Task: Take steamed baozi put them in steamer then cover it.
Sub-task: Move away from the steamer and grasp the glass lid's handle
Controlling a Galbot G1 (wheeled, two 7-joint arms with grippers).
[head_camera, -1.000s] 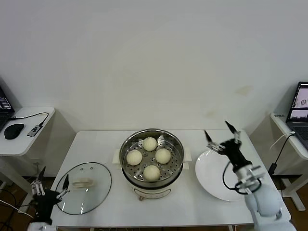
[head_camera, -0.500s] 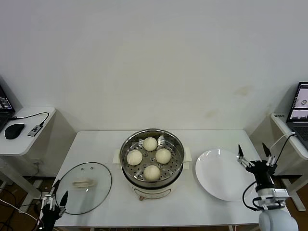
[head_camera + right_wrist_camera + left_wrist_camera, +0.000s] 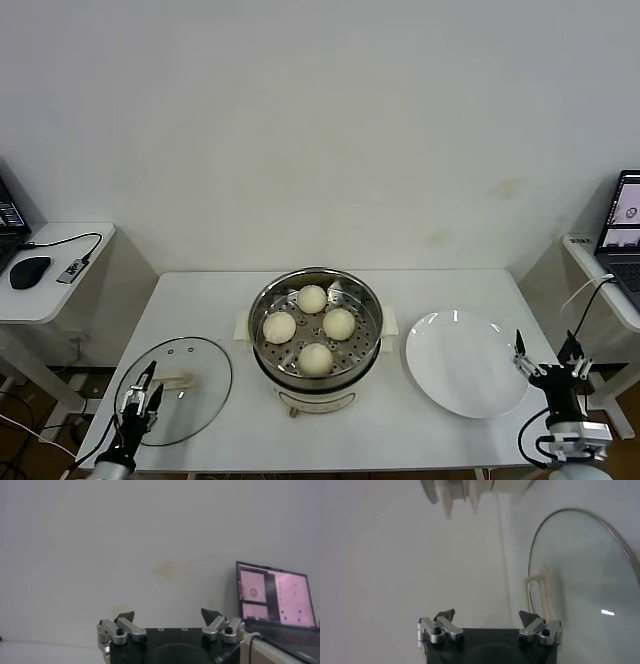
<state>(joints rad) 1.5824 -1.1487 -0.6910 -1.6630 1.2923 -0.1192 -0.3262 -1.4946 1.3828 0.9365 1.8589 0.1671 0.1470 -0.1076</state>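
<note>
Four cream-white baozi (image 3: 312,298) (image 3: 279,327) (image 3: 339,323) (image 3: 316,359) lie on the perforated tray inside the shiny steel steamer (image 3: 365,300) at the table's middle. The steamer is uncovered. The glass lid (image 3: 200,400) with its cream handle (image 3: 172,379) lies flat at the front left. My left gripper (image 3: 142,392) is open and empty, low over the lid's near-left part, beside the handle. In the left wrist view, the lid (image 3: 585,580) and its handle (image 3: 540,592) lie to the right. My right gripper (image 3: 545,352) is open and empty off the table's front right corner, and in its own wrist view (image 3: 169,614) it faces the wall.
An empty white plate (image 3: 465,362) lies right of the steamer. A side table with a mouse (image 3: 28,270) and a cable stands at the far left. A laptop (image 3: 625,215) sits on a desk at the far right, also in the right wrist view (image 3: 275,597).
My right gripper has drawn back from above the plate to the front right corner and sunk lower. My left gripper has sunk lower and turned.
</note>
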